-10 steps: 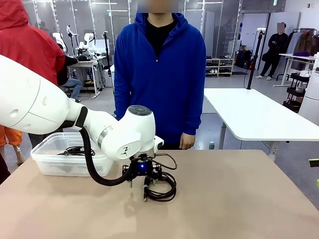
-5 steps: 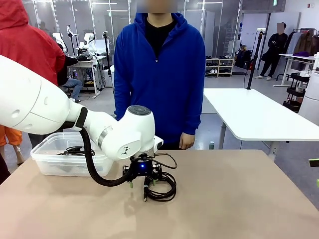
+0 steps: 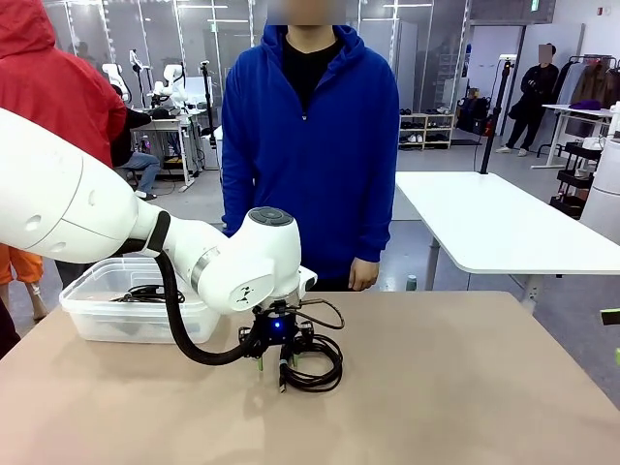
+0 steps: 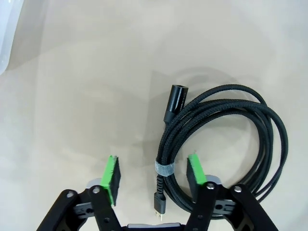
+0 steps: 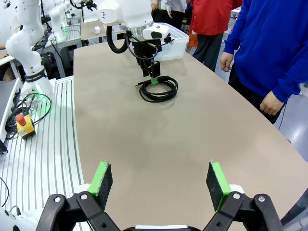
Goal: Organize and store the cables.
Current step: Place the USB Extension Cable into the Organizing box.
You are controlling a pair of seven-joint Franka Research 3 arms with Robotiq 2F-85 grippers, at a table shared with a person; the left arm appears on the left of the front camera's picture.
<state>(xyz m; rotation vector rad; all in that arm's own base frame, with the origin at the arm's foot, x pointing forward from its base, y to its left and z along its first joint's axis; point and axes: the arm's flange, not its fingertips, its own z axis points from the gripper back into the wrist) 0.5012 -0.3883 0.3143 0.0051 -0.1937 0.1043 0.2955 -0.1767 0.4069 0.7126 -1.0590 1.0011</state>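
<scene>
Table (image 3: 465,387): tan top, carrying a clear bin and one loose cable.
Person (image 3: 310,145): blue hoodie, stood at the far edge, one hand (image 3: 364,275) hanging by the table rim.
Bin (image 3: 97,320): clear plastic, seen well to the side of the left fingers; dark coiled cords (image 3: 145,292) are seen inside.
Left gripper (image 4: 153,172): lowered over the cable; in the wrist view the green pads (image 4: 111,173) are seen spread apart, the tied section between them, no pad touching it.
Right gripper (image 5: 161,182): jaws held wide, nothing between the fingers, bare table beyond them.
Cable (image 4: 226,130): black braided coil flat on the table, bound by a grey strap (image 4: 165,168); barrel plug (image 4: 174,102) lies ahead of the fingers.
</scene>
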